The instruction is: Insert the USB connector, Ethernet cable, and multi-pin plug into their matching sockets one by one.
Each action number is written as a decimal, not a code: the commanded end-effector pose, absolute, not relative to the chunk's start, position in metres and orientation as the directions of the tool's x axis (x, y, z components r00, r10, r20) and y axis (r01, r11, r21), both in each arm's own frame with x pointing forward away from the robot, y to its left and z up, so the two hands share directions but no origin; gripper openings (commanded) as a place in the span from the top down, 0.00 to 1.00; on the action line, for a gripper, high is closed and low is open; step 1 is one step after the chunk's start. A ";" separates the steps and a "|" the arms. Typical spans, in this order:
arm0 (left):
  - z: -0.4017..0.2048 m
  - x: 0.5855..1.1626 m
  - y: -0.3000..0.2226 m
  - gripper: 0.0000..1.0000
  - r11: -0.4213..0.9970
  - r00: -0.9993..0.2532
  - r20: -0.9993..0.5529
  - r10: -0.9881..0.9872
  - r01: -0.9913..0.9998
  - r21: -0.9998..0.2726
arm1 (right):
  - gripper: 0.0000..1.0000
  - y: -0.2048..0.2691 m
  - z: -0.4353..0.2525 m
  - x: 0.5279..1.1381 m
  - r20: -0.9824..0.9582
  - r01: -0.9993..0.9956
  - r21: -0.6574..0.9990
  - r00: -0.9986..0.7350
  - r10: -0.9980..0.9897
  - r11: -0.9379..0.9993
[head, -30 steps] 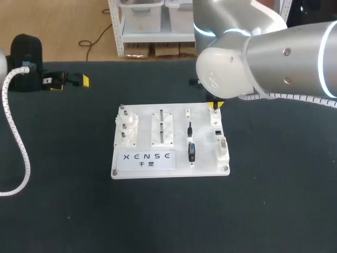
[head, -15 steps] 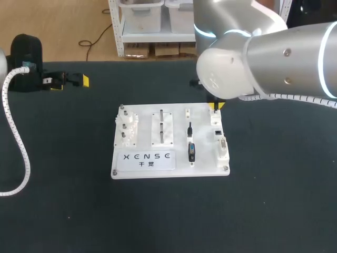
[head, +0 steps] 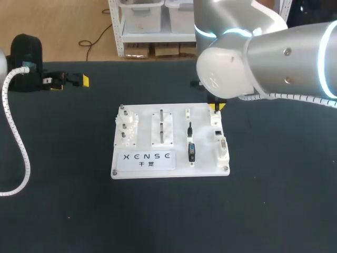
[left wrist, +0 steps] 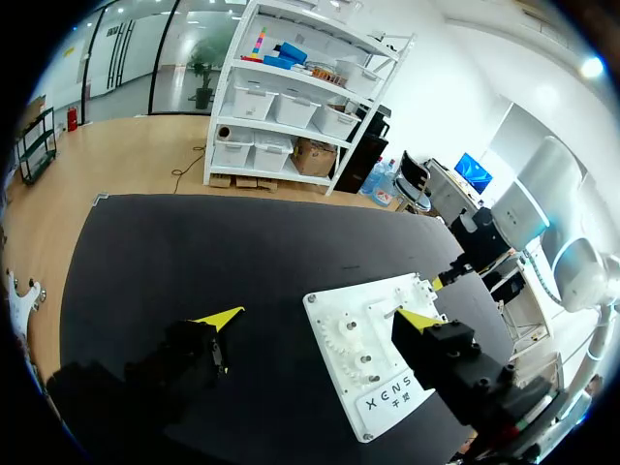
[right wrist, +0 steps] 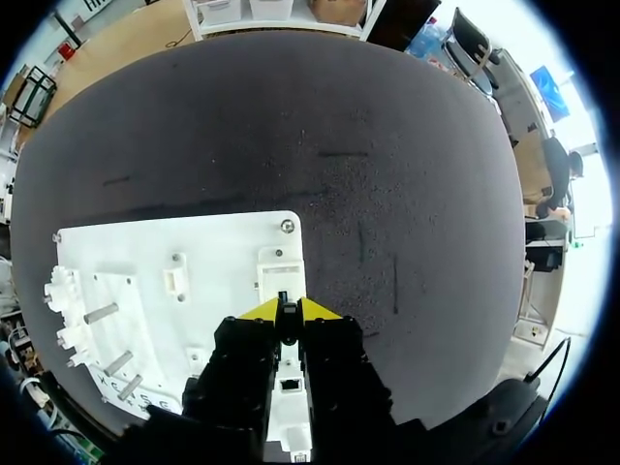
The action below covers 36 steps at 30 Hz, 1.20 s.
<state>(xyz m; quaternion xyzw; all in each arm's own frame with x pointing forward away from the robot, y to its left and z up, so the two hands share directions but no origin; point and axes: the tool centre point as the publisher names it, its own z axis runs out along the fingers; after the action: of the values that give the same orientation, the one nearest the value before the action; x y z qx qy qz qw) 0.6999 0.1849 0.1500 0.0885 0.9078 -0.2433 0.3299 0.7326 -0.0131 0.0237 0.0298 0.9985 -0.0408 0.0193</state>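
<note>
The white socket board (head: 206,153) lies mid-table. A black-and-blue plug (head: 191,152) and a thin black connector (head: 190,129) rest in its middle column, with white sockets (head: 223,147) down its right edge. My right gripper (head: 215,107) hangs over the board's far right corner. In the right wrist view it (right wrist: 285,308) is shut on a small black connector (right wrist: 284,299), just above a white socket block (right wrist: 280,263) on the board (right wrist: 213,252). My left gripper (head: 71,83) rests at the table's far left, well away from the board (left wrist: 339,320), and stands wide open (left wrist: 320,318) with nothing in it.
White gears and pegs (head: 126,129) and three metal posts (head: 161,126) occupy the board's left half. A white coiled cable (head: 16,132) of the left arm loops over the table's left side. Dark mat surrounds the board on all sides.
</note>
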 end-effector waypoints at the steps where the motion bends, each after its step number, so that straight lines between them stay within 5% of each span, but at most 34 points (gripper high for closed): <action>1: 0.150 0.700 0.185 0.00 0.866 -0.767 -0.642 0.000 0.321 -0.383 | 1.00 -0.010 0.018 0.733 -0.043 0.059 -0.079 -0.998 0.056 0.995; 36: 0.150 0.700 0.185 0.00 0.866 -0.767 -0.642 0.000 0.321 -0.383 | 1.00 -0.014 0.017 0.739 -0.049 0.062 -0.094 -0.997 0.057 0.994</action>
<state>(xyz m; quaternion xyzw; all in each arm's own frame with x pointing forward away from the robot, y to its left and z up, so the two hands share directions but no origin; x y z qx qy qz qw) 0.6999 0.1849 0.1500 0.0885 0.9078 -0.2433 0.3299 0.7383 -0.0116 0.0228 0.0292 0.9982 -0.0470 0.0232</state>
